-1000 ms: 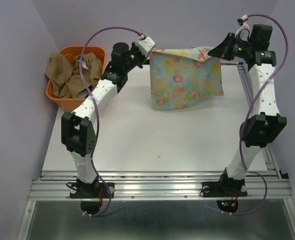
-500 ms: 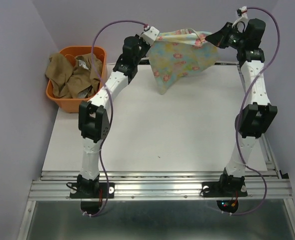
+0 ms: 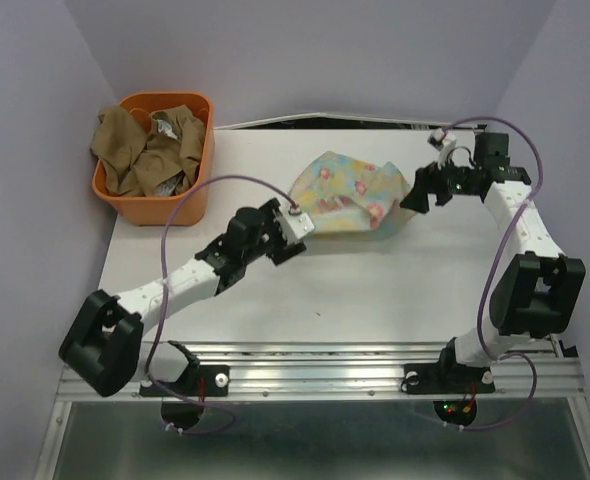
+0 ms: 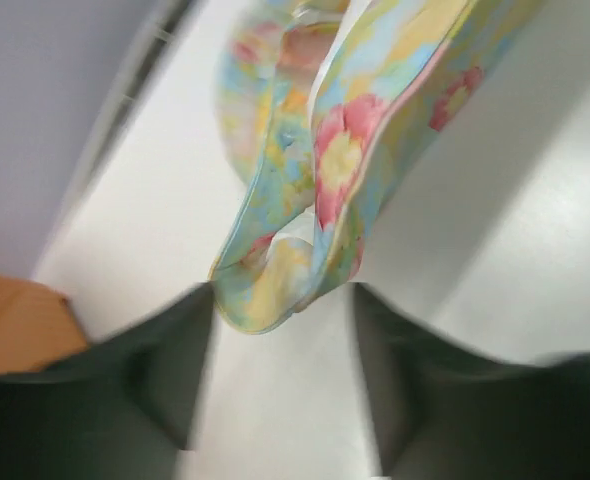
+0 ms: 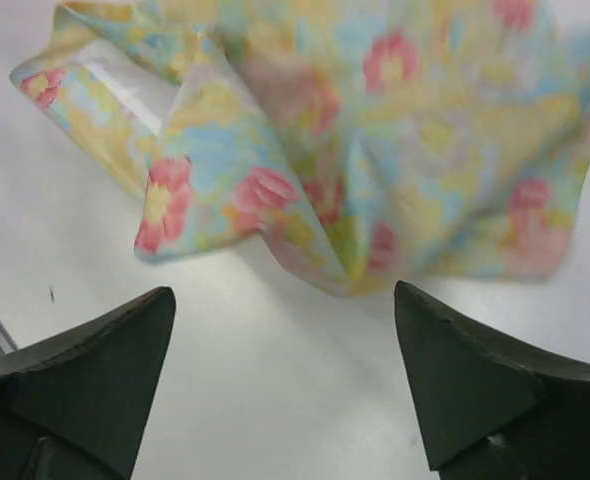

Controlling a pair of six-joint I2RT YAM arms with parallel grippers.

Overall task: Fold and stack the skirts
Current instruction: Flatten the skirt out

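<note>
The pastel floral skirt (image 3: 350, 195) is falling toward the white table, right of centre toward the back. My left gripper (image 3: 300, 222) is at its near-left edge, open; in the left wrist view the floral skirt's (image 4: 305, 170) hem reaches just between the fingertips of the left gripper (image 4: 282, 295), ungripped. My right gripper (image 3: 412, 197) is well above the table at the cloth's right edge, also open. Seen from the right wrist, the floral skirt (image 5: 375, 130) is just ahead of the right gripper (image 5: 282, 293), with bare table between the fingers. A tan-brown skirt (image 3: 135, 150) is bunched in the basket.
The orange plastic basket (image 3: 150, 208) stands at the back left corner, its side also showing as an orange patch (image 4: 15, 325) low in the left wrist view. Purple walls close in the left, back and right. A metal rail (image 3: 315, 375) runs along the near edge.
Both arms swung down and forward from holding the floral skirt up at the back. Both grippers opened and let it go; it is now falling toward the table.
</note>
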